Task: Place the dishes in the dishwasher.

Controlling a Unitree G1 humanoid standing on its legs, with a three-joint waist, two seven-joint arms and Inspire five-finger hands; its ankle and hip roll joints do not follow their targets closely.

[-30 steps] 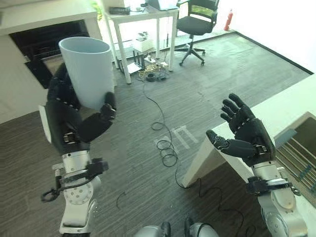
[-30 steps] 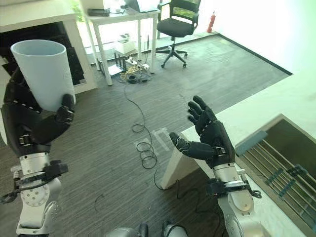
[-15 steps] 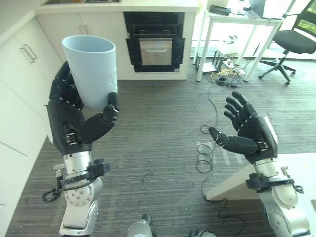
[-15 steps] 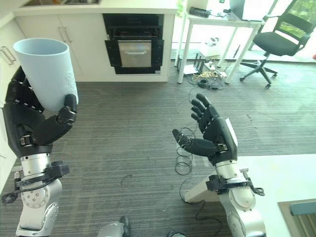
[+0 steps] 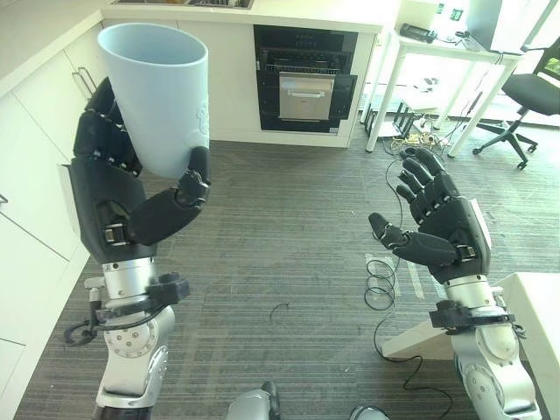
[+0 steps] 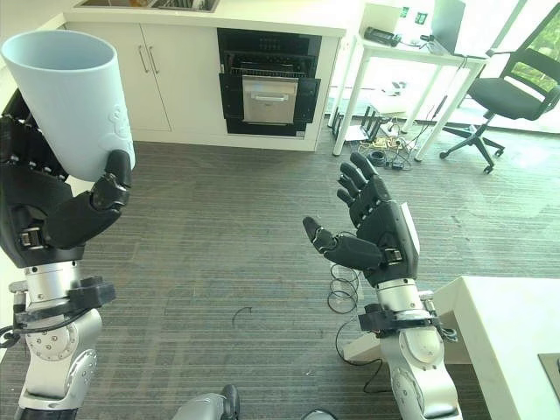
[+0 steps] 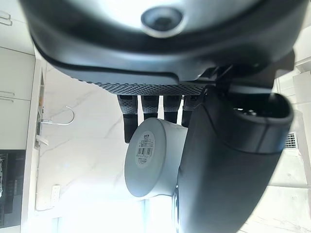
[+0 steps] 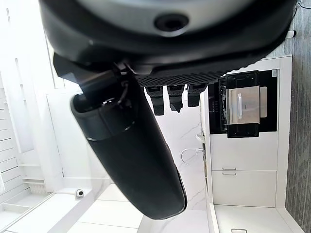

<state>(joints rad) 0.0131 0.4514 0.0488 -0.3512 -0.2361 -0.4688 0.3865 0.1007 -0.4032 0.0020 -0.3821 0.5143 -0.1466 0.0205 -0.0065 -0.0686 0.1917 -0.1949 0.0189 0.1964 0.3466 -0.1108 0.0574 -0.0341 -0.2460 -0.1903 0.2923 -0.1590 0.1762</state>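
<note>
Two hands are raised over a grey striped carpet floor (image 5: 289,227). The left hand (image 5: 114,197), at about nine o'clock in the head views, holds a tall pale-blue tapered plastic cup (image 5: 162,96) upright, mouth up; its fingers are curled round the far side of the cup's lower half and the thumb is pressed against the near side just above the base. In the left wrist view the round pale underside of the cup (image 7: 146,162) bears a small label, with the fingers passing behind the cup and the thumb lying along its side. The right hand (image 5: 442,232), at about three o'clock and well apart from the cup, is held palm inward and holds nothing: its fingers are straight and fanned apart, the thumb stretched out toward the left. A built-in black oven with a steel door panel (image 5: 306,87) sits at twelve o'clock, set into a run of white cabinets under a pale worktop (image 5: 236,96). At one o'clock stands a white-legged table (image 5: 437,61), with a tangle of cables and small devices (image 5: 407,140) on the floor beneath it. A black office chair on castors (image 5: 525,101) stands at two o'clock. A white slab-like counter edge (image 6: 499,332) shows at four o'clock beside the right forearm.
</note>
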